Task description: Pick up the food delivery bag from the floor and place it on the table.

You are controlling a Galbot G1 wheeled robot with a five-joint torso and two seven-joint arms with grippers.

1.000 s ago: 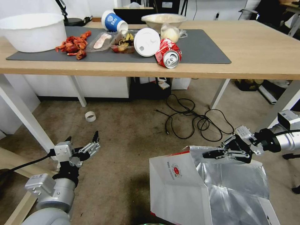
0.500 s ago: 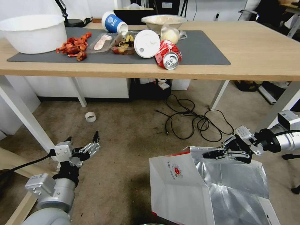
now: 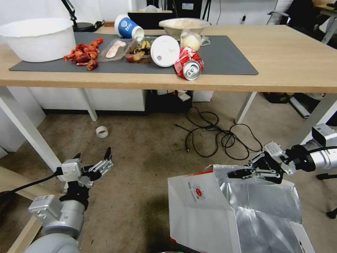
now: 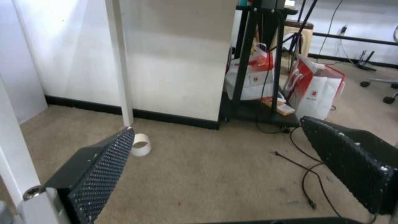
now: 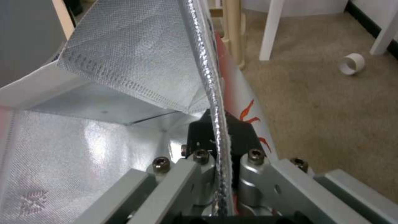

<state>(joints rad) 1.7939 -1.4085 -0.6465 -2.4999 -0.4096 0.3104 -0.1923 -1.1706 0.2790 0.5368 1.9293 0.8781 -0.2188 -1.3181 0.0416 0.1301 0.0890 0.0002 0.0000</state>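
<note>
My right gripper (image 3: 242, 173): jaws clamped on food delivery bag (image 3: 210, 207) rim, near right floor (image 3: 140, 151) | my left gripper (image 3: 92, 159): jaws wide, holding nothing, near left

The table (image 3: 291, 52) is a light-wood top on white legs, carrying a dark grey mat (image 3: 224, 59). On the mat lie a white tub (image 3: 37, 37), a heap of red crayfish shells (image 3: 82, 54), a clear tray of scraps (image 3: 138, 51), a tipped blue cup (image 3: 128, 26), a white lid (image 3: 164, 49), a red can (image 3: 187, 63) on its side, a bowl (image 3: 183, 24) and what may be a bagged bun (image 3: 191, 40).

The floor (image 3: 140, 154) bears a tape roll (image 3: 101, 131), a tangled black cable (image 3: 217, 135) and the food delivery bag (image 3: 203, 211).
</note>
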